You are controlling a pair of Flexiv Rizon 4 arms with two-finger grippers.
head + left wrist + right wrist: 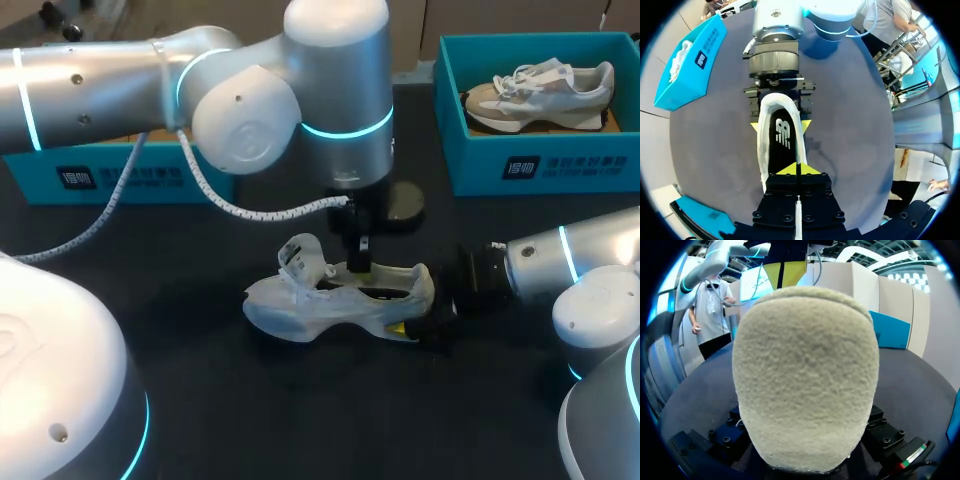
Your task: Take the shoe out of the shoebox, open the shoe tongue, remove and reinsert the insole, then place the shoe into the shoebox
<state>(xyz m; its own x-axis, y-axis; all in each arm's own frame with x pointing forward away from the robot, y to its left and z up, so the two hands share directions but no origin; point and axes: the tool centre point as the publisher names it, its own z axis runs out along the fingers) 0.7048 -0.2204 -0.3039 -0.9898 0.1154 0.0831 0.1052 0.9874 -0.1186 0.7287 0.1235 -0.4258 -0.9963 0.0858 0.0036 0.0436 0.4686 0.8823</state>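
A white shoe (310,305) lies on the black table, toe toward the left. My right gripper (415,325) comes in from the right and is shut on the heel, a yellow tip on each side of it (780,125). In the right wrist view the fuzzy heel (805,375) fills the picture and hides the fingertips. My left gripper (358,265) points straight down above the shoe's opening. Its yellow tips (797,169) are pressed together above the near end of the black insole (782,135).
A teal shoebox (530,165) at the back right holds a second shoe (540,90). Another teal box (120,175) stands at the back left, partly behind my left arm. A dark round object (405,200) lies behind the shoe.
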